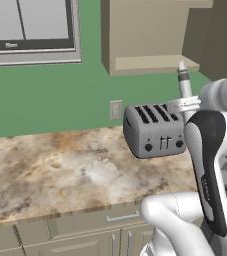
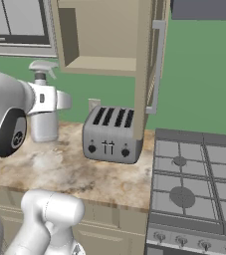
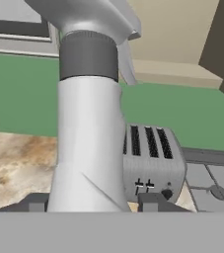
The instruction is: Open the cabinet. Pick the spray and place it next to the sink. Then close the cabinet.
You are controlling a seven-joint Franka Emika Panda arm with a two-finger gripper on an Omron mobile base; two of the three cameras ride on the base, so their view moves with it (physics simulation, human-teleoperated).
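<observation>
My gripper [image 3: 93,203] is shut on the spray [image 3: 89,123], a tall silver-grey bottle with a dark collar and a trigger top. I hold it upright in the air above the counter, left of the toaster. In the right base view the gripper [image 2: 49,99] clasps the spray [image 2: 44,122] around its upper body. In the left base view the spray's neck [image 1: 183,80] rises above the gripper [image 1: 186,105]. The cabinet [image 2: 102,35] stands open, its door [image 2: 152,60] swung out edge-on with the silver handle [image 2: 157,64] facing right. Its tan shelf [image 1: 152,62] is bare. The sink is out of view.
A silver four-slot toaster [image 2: 109,134] stands on the brown marbled counter [image 1: 60,170] under the cabinet. A gas stove [image 2: 194,184] adjoins the counter on the right. A window [image 1: 30,30] and a wall outlet [image 1: 116,109] are on the green wall.
</observation>
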